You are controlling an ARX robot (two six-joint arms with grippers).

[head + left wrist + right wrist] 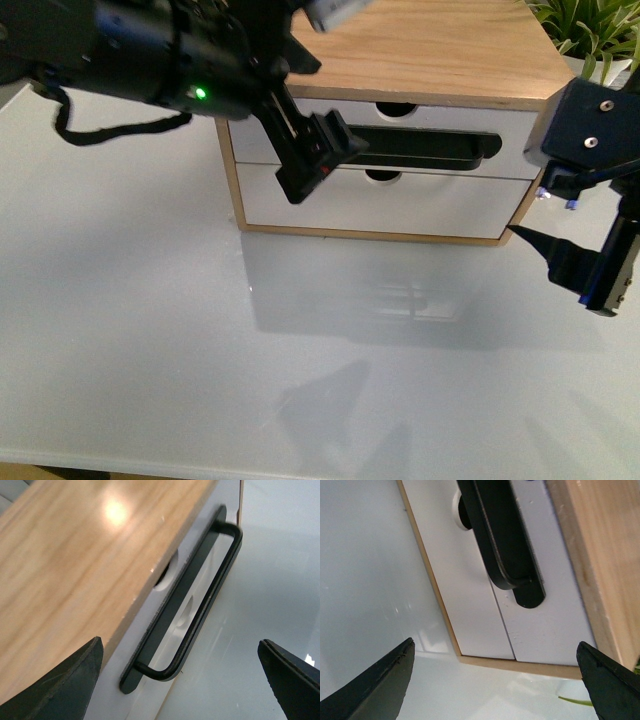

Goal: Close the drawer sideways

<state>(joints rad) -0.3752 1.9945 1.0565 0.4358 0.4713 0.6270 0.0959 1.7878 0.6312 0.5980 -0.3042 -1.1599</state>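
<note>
Front view, left arm: reaches in from the upper left, angled down and to the right; a small green light (pixel 200 94) glows on its body.
Front view, left gripper (pixel 315 165): hangs before the left part of the drawer (pixel 450 115), near the left end of the black bar handle (pixel 430 148); from here I cannot tell whether it touches.
Front view, right gripper (pixel 575 265): low beside the cabinet's (pixel 440 50) right front corner, one finger tip pointing at that corner.
Front view, drawer: upper slot of the wooden cabinet on the white table (pixel 150 330), its front about level with the handleless lower drawer (pixel 400 205).
Front view, background: plant (pixel 590 30) behind the cabinet on the right.
Left wrist view, left gripper (pixel 180 677): fingers (pixel 70 685) spread wide, holding nothing; the handle (pixel 200 595) lies between them, further out.
Right wrist view, right gripper (pixel 495 680): fingers (pixel 375 685) spread wide and empty, aimed at the handle's end (pixel 505 545) and both white fronts.
</note>
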